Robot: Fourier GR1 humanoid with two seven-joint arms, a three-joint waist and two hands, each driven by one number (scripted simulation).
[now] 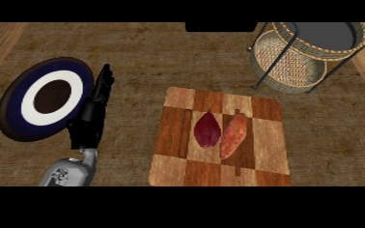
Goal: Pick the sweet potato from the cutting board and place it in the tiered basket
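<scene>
An orange sweet potato and a purple vegetable lie touching on the checkered cutting board (178, 169), with the tiered basket (288, 63) well apart above and the left hand (92, 113) released, fingers straight, beside a round plate (21, 106).

sweet potato (234, 135) | orange (tapered) | lying on cutting board (271, 140) | tiered basket (292, 63) far-right

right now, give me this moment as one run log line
stage: not picked | sweet potato: on cutting board, beside purple vegetable | tiered basket: upper right | left hand: open, by plate | right hand: not in view
</scene>
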